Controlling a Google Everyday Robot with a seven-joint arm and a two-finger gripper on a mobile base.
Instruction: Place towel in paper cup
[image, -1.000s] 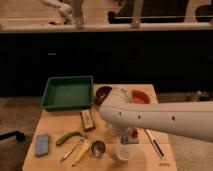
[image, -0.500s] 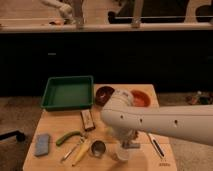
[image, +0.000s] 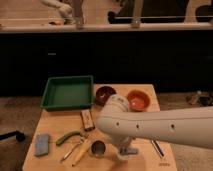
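My white arm reaches in from the right across the wooden table. The gripper hangs at its end, low at the table's front middle. It sits right over the white paper cup, of which only a pale part shows under it. A grey-blue folded cloth or pad lies at the table's front left, far from the gripper; I cannot tell if it is the towel. I can see nothing held in the gripper.
A green tray stands at the back left, with a dark red bowl and an orange bowl behind the arm. A snack bar, a green vegetable, a yellow utensil, a metal cup and pens lie near the cup.
The arm has shifted a little sideways and the gripper is over the paper cup. The cup stood in plain view a second ago and is now mostly covered.
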